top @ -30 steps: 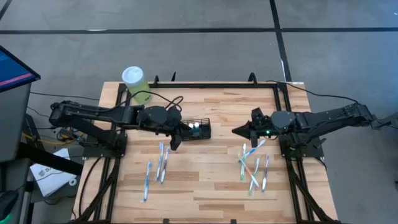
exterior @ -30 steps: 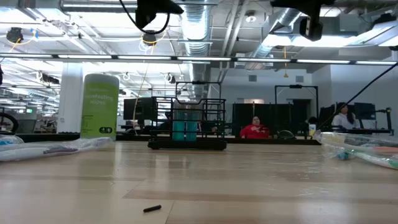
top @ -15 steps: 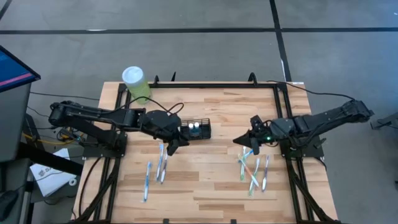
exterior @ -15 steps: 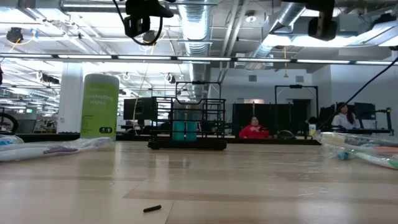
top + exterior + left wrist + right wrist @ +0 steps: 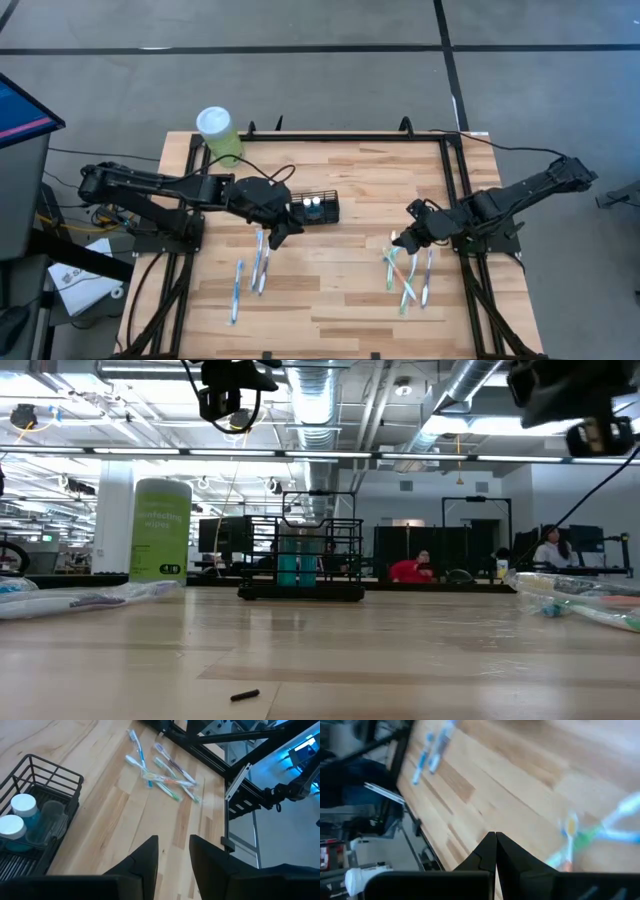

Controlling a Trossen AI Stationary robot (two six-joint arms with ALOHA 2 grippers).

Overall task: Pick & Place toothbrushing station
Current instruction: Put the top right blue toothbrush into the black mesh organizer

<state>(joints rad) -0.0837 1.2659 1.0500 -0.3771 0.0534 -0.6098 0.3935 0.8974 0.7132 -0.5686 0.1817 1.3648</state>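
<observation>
Bright, even ceiling lighting, soft shadows; right wrist view is motion-blurred.

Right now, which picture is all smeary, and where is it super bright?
The right wrist view is smeared: the toothbrushes streak across the table. The low view glares along the ceiling lights, leaving the caddy a dark outline. The high view is evenly lit.

The caddy [image 5: 314, 208] is a small black wire box w/ compartments. It stands upright on the table, near the middle, toward the back. Two blue bottles w/ white caps sit inside.
</observation>
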